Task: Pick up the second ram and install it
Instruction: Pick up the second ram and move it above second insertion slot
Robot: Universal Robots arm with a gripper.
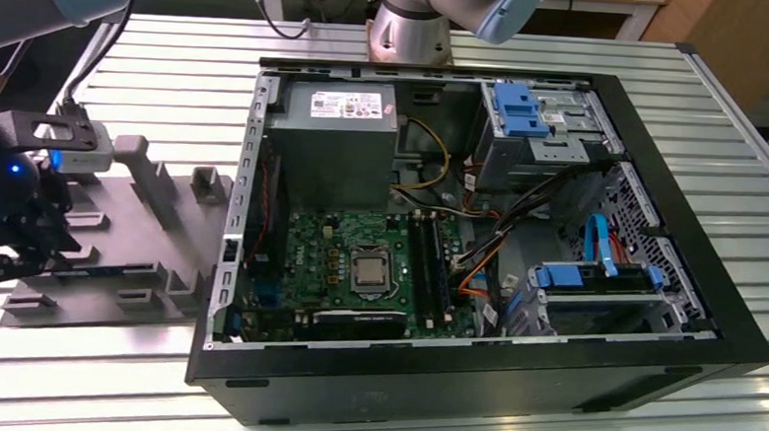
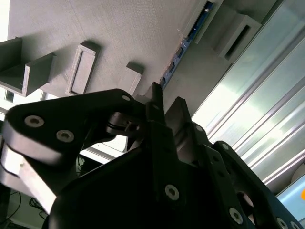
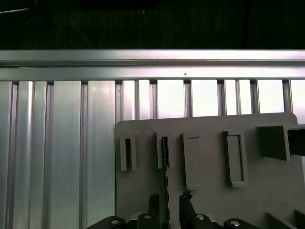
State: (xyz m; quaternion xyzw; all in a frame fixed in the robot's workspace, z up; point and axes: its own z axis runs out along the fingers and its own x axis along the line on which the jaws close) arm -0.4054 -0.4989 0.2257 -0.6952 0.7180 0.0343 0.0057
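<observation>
Gripper [image 3: 168,200] hung spread astride the ram [image 3: 166,179], which stood on edge in a grey holder [image 3: 143,191] on the table [image 3: 62,143], not yet gripped: pick-up step. Closing would likely call for jaws centred and square.

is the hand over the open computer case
No, in the exterior view the hand is over the grey fixture block, at the exterior view's left of the computer case.

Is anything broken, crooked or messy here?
Nothing stands out. In the first wrist view the ram stick stands straight on its edge in the grey holder, with the end effector right at it. The computer case lies open on its side, and its wires are loose but stay inside.
</observation>
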